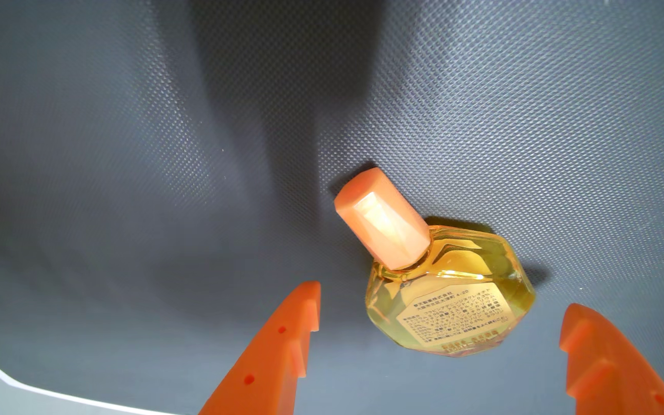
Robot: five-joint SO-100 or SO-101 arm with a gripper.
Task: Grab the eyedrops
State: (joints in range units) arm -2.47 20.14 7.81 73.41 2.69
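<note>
1. In the wrist view the eyedrops [448,295], a small yellow bottle with an orange cap [382,218], lie flat on the dark textured mat [123,159] covering the bench, cap pointing far and left.
2. The end effector [440,297] is spread wide, its orange fingers [278,343] on either side of the bottle's body, touching nothing.
3. Approach looks done; left, by my judgement: lowering, closing on the body, and lifting.

We see bright, hard light on the dark textured mat [522,119], with a broad soft shadow falling down its middle. Glare whitens the bottle's cap [382,219]. The nearest lower edges blur slightly.
</note>
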